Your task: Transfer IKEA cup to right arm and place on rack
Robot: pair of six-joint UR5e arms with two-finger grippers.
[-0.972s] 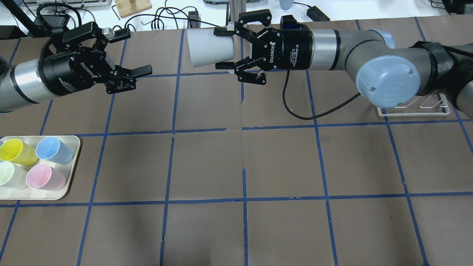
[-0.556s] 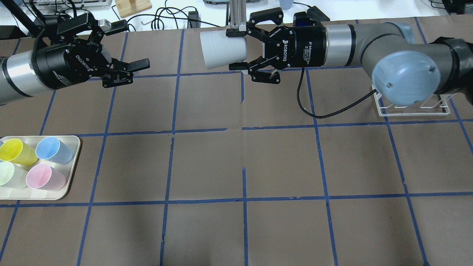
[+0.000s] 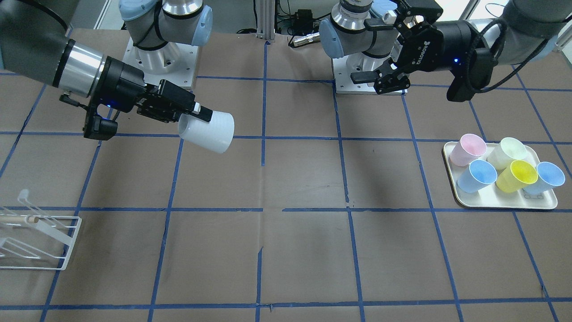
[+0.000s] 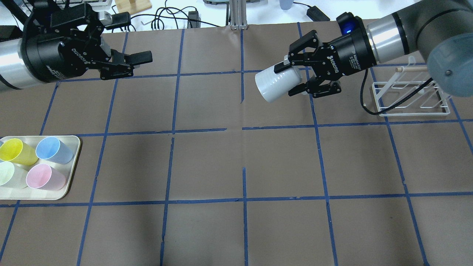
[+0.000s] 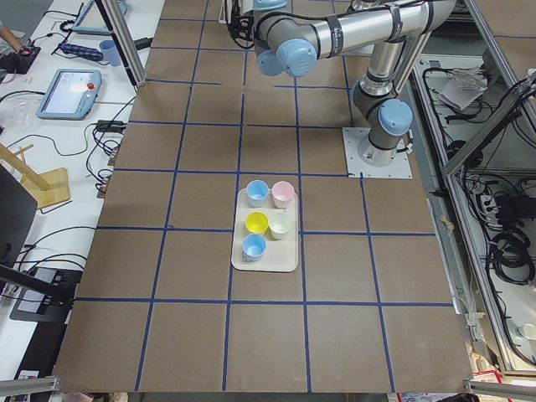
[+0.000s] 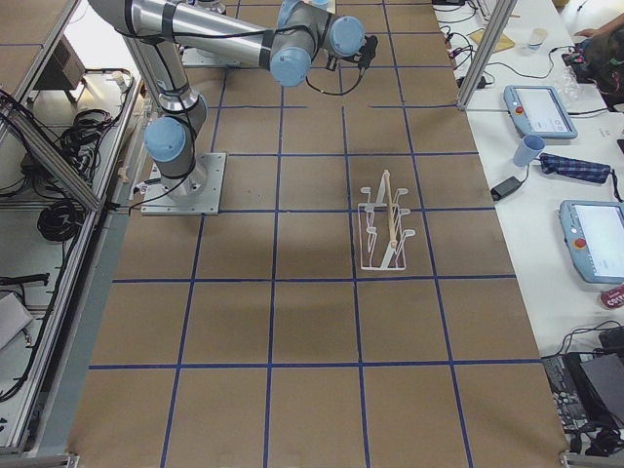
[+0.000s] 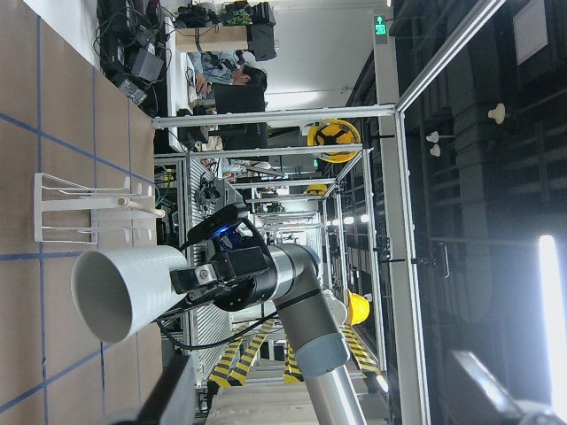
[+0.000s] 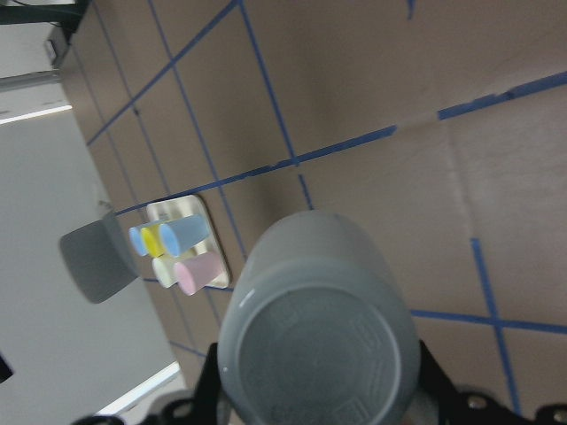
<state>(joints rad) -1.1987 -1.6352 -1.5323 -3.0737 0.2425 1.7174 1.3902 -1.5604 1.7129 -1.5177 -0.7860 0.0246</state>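
My right gripper (image 4: 290,79) is shut on the base end of the pale grey IKEA cup (image 4: 276,85) and holds it on its side above the table, mouth towards the left arm. The cup also shows in the front view (image 3: 209,129), the left wrist view (image 7: 124,292) and, from its base, the right wrist view (image 8: 319,336). My left gripper (image 4: 135,37) is open and empty, well apart from the cup at the far left. The white wire rack (image 4: 410,96) with its wooden dowel stands on the table beyond the right gripper's wrist, empty.
A cream tray (image 4: 74,162) at the near left holds yellow, blue, pink and pale cups; the front view (image 3: 505,203) shows several. A black cable (image 4: 384,105) hangs from the right wrist across the rack. The table's far edge carries cables and clutter.
My right gripper has carried the cup to the right and nearer the robot, and turned it markedly. The right elbow has swung off the rack. My left gripper has risen a little, still open.
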